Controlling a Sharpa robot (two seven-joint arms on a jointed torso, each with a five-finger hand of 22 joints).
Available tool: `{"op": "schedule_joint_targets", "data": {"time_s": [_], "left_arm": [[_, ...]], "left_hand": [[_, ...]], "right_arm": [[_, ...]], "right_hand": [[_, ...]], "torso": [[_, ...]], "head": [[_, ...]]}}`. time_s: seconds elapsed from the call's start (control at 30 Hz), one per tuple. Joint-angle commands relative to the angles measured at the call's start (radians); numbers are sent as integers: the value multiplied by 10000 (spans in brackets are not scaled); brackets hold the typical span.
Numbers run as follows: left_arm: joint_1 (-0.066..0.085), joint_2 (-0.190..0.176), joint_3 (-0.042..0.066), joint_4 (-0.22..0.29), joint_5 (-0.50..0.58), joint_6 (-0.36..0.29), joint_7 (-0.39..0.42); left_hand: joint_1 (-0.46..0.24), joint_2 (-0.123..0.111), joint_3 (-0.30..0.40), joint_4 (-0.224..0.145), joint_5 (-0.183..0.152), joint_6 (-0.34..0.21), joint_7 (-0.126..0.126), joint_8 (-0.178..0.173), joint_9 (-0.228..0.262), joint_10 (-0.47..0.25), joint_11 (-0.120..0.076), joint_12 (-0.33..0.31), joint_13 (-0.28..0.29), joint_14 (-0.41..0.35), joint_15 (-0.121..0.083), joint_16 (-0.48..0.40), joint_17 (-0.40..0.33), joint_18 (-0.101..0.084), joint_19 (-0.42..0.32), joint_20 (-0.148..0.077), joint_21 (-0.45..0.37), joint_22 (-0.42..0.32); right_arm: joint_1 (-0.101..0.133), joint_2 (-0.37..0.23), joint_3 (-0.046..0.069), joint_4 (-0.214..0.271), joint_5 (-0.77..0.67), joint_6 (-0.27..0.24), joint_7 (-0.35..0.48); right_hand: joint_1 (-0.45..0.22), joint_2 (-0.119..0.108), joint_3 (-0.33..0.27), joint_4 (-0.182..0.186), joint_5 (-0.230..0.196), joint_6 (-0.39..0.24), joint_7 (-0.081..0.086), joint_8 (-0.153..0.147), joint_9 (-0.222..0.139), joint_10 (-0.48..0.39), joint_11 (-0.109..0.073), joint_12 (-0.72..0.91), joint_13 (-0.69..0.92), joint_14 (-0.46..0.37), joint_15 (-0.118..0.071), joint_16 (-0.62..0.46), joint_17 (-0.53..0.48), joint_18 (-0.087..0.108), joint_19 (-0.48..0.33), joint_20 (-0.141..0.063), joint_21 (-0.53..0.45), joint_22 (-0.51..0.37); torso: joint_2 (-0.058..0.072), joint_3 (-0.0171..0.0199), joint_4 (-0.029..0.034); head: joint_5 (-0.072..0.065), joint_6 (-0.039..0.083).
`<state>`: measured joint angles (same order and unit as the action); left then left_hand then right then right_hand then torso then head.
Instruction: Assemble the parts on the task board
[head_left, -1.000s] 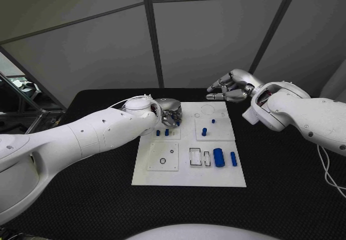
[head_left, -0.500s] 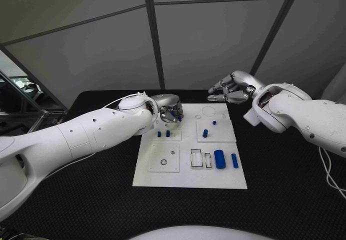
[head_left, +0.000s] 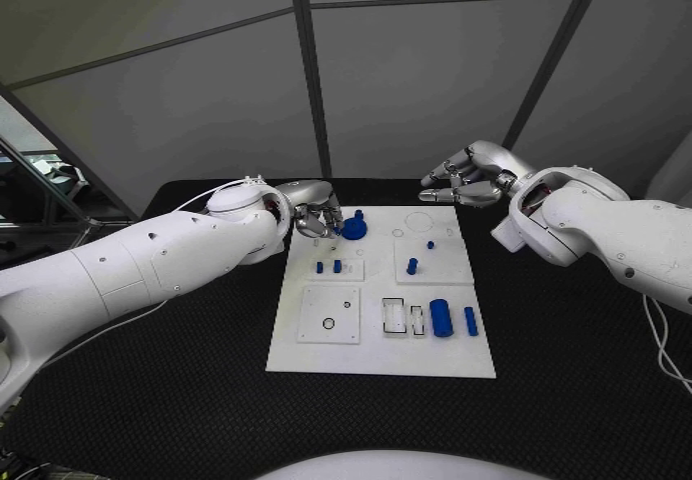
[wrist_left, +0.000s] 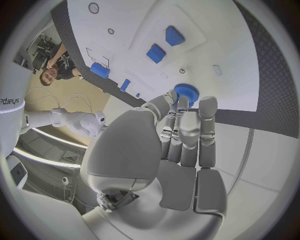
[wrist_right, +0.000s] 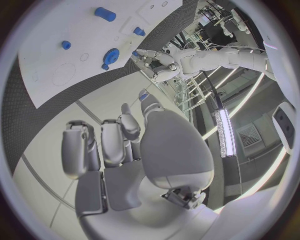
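— Left hand (head_left: 320, 217)? Pinching a small blue part (head_left: 353, 228) in the fingertips, lifted above the task board (head_left: 378, 350) (far-left corner).
— Right hand (head_left: 469, 180)? Holding nothing, fingers loosely curled, beyond the board's far edge.

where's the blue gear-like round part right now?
The blue round part rests on the task board near its far left corner, beside the left hand's fingertips in the head view; the left wrist view shows it too.
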<state>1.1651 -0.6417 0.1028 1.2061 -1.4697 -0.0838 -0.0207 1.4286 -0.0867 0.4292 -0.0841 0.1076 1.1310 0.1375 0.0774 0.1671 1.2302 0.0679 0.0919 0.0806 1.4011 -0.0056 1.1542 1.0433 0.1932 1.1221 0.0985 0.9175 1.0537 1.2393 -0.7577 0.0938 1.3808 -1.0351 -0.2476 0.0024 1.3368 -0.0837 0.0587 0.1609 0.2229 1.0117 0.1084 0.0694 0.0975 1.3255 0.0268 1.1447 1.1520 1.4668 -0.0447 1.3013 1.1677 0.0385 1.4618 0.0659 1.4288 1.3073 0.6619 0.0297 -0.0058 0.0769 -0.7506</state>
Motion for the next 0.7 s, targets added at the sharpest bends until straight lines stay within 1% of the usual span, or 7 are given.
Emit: {"op": "schedule_joint_targets", "data": {"time_s": [0.03,0.27,0.3,0.33,0.37,0.5,0.7], "left_arm": [[-23,-56,11,-5,121,517,-225],[-127,-70,13,-89,183,801,-265],[-142,-64,13,-101,186,822,-266],[-162,-56,13,-117,188,850,-269],[-181,-44,13,-137,190,873,-271],[-243,-1,13,-209,195,935,-292],[-295,47,12,-270,197,990,-294]], "left_hand": [[-106,-7,42,12,-34,65,-27,-68,-12,48,43,-25,-8,63,2,-4,-8,-351,5,34,1,-16],[-162,-29,49,27,-84,61,-33,-75,-24,41,43,-36,-18,47,5,-12,-31,-347,-17,39,-14,-16],[-192,-35,55,39,-151,61,-37,-77,-31,39,39,-42,-23,41,8,-9,-38,-344,-28,41,-22,-16],[-234,-36,76,53,-373,62,-49,-80,-46,41,29,-51,-33,30,7,-2,-52,-340,-46,46,-36,-12],[-248,-36,86,57,-473,63,-53,-81,-53,43,30,-55,-37,27,5,4,-55,-340,-50,48,-39,-8],[-256,-38,90,59,-501,63,-52,-82,-57,44,31,-57,-39,23,4,1,-65,-338,-58,49,-50,-12],[-256,-38,92,57,-506,61,-52,-83,-58,43,31,-58,-40,21,4,0,-68,-338,-59,50,-51,-12]], "right_arm": [[18,-4,5,14,11,25,96],[18,7,5,2,11,32,97],[18,11,5,-1,11,32,98],[18,15,5,-3,11,33,97],[18,18,5,-5,11,34,97],[18,26,5,-12,11,38,95],[18,35,5,-18,11,42,96]], "right_hand": [[-45,9,-12,34,25,-61,24,-39,17,-9,4,-4,11,193,-33,-17,12,98,-35,-24,-10,617],[-45,9,-12,34,25,-61,24,-39,17,-9,4,-4,11,193,-33,-17,12,98,-35,-24,-10,617],[-45,9,-12,34,25,-61,24,-39,17,-9,4,-4,11,193,-33,-17,12,98,-35,-24,-10,617],[-45,9,-12,34,25,-61,24,-39,17,-9,4,-4,11,193,-33,-17,12,98,-35,-24,-10,617],[-45,9,-12,34,25,-61,24,-39,17,-9,4,-4,11,193,-33,-17,12,98,-35,-24,-10,617],[-45,9,-12,34,25,-61,24,-39,17,-9,4,-4,11,193,-33,-17,12,98,-35,-24,-10,617],[-45,9,-12,34,25,-61,24,-39,17,-9,4,-4,11,193,-33,-17,12,98,-35,-24,-10,617]], "torso": [[4,-5,-14],[7,-7,-31],[7,-7,-31],[9,-6,-35],[11,-7,-37],[7,-9,-38],[3,0,-22]], "head": [[21,-18],[47,-35],[47,-35],[47,-42],[47,-43],[49,-51],[53,-52]]}}
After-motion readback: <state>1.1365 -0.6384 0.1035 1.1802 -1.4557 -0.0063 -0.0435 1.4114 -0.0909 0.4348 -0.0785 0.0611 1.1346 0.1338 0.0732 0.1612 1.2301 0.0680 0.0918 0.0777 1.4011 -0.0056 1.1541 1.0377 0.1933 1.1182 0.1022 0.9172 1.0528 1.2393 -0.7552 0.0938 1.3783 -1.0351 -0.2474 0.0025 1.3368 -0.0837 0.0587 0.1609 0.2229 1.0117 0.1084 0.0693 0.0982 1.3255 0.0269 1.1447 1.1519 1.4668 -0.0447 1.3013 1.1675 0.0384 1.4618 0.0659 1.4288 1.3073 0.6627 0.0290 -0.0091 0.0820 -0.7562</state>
